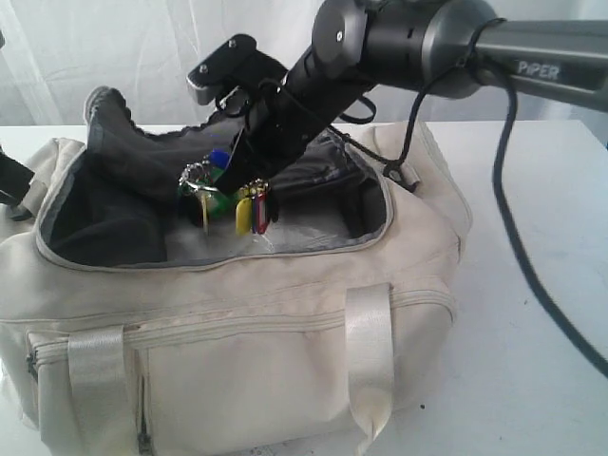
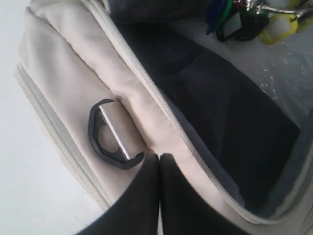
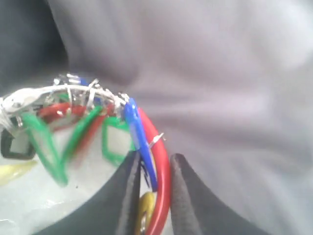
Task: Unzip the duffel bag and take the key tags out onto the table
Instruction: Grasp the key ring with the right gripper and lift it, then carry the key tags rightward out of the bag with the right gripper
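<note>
The cream duffel bag [image 1: 237,351] lies on the white table [image 1: 532,380] with its top unzipped and the dark lining showing. My right gripper [image 1: 255,176] reaches into the opening and is shut on the key tags [image 1: 228,201], which hang just above the bag's inside. In the right wrist view the fingertips [image 3: 131,161] pinch a red and a blue tag of the key tags [image 3: 88,127], and the right gripper [image 3: 155,159] has the bag lining [image 3: 220,73] behind it. My left gripper [image 2: 159,156] is shut, pinching the bag's end fabric [image 2: 63,73] beside a D-ring [image 2: 110,134].
The right arm's black cable [image 1: 513,218] trails over the table to the right of the bag. Crinkled clear plastic [image 2: 288,73] lies on the bag's floor. Two satin handles [image 1: 370,361] hang on the near side. The lifted flap [image 1: 123,142] stands at the back left.
</note>
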Available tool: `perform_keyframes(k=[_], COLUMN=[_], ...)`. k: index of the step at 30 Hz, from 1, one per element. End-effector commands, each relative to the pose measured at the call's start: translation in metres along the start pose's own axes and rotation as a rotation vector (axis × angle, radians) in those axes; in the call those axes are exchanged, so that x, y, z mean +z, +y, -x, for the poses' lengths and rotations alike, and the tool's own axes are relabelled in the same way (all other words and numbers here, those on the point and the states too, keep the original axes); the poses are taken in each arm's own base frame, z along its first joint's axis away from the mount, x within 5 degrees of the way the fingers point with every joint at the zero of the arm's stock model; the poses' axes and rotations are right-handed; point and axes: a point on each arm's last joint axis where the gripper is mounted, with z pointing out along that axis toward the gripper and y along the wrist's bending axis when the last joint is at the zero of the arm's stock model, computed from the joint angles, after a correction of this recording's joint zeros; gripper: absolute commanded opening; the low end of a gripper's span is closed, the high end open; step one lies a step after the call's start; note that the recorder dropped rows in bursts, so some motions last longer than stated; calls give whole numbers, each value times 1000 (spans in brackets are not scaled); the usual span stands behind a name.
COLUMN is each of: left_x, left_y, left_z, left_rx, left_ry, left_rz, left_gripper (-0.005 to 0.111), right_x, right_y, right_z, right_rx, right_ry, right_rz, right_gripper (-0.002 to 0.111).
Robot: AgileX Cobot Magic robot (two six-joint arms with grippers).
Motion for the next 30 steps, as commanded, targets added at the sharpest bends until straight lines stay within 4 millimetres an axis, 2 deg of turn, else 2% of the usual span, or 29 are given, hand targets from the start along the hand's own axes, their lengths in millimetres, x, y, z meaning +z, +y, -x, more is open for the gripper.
perform_keyframes(k=[1, 6, 9, 13, 17, 21, 25, 30], left_x=[-1, -1, -1, -1, -1, -1, -1, -1], left_y=[-2, -2, -2, -2, -2, -2, -2, -2], left_z=[-3, -3, -3, -3, -3, -3, -3, -3], left_rx=[-10, -11, 1, 8, 8, 5, 4, 4], left_ry=[8, 6, 8, 8, 8, 6, 6, 6], left_rz=[-15, -17, -17, -17, -17, -21, -23, -23], left_gripper=[0, 0, 0, 0, 0, 0, 0, 0], right_x=[-39, -79, -107, -144, -185, -218, -220, -200], right_y=[1, 1, -7, -17, -18, -15, -9, -12], right_z=[14, 21, 18, 7, -7, -36, -71, -110], right_rx=[-2, 19, 153, 241, 269, 349, 418, 478], right_ry=[-49, -63, -73, -28, -23, 17, 108, 235], right_rz=[-16, -85, -125, -134, -191, -316, -383, -459], right_gripper=[0, 0, 0, 0, 0, 0, 0, 0])
